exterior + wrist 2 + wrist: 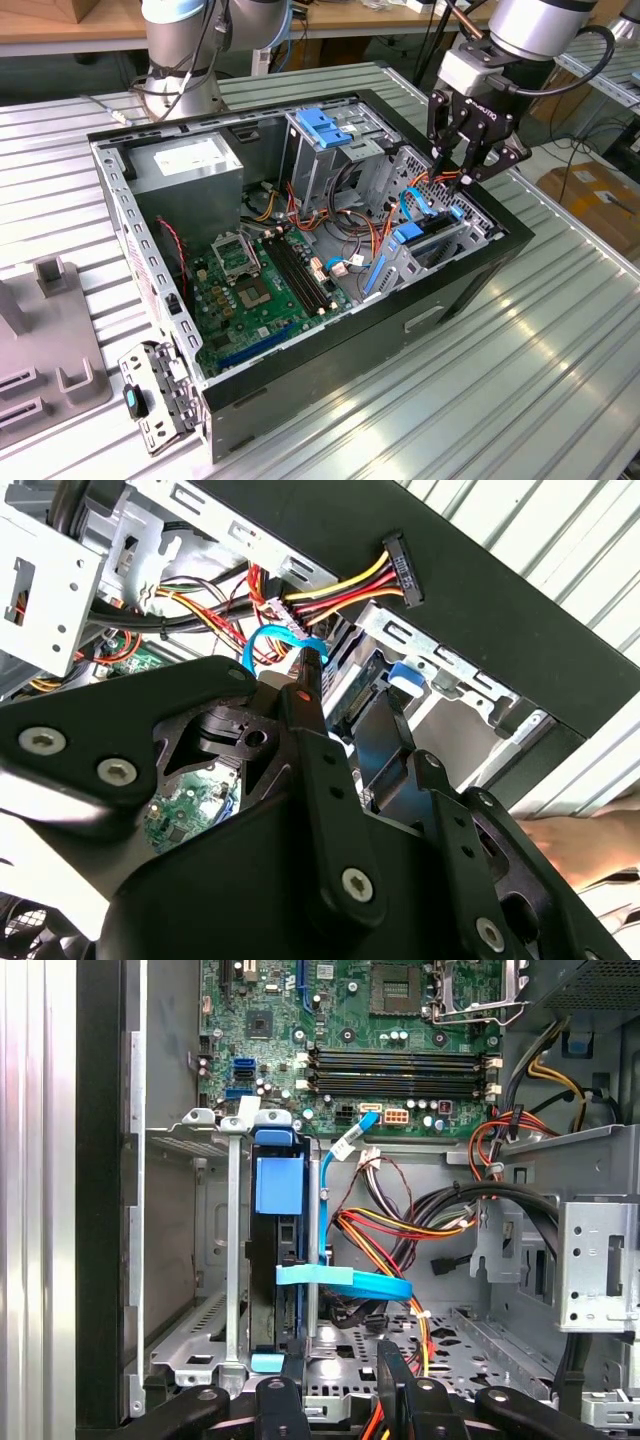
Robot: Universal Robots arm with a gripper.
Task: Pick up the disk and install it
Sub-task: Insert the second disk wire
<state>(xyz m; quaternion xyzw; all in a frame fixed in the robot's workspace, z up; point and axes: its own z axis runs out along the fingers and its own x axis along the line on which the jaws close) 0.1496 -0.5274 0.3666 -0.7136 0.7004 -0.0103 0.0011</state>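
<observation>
**A:** Where is the disk [432,240] relative to the gripper [463,180]?

**B:** Just under the fingertips. It stands on edge in the drive cage [470,225] at the corner of the computer case [330,360], with its light-blue carrier rail facing up. In the first wrist view the disk [268,1290] is a dark slab topped by a blue tab, slightly to one side of the gripper [345,1360].

**A:** Is the gripper clamped on it?

**B:** I'd say not. The fingers stand a little apart, and I see nothing pinched between them.

**A:** Why is the disk on its edge?

**B:** The cage takes the drive as a vertical slot, so I judge it's already seated or nearly so. The light-blue data cable [345,1280] loops right beside the fingers, and the orange and yellow power wires [400,1240] run just past it, probably waiting for the drive's connectors.

**A:** Any writing?

**B:** There is white print on the gripper body, and a white sticker on the power supply [185,165] across the case. I can't read the sticker.
</observation>
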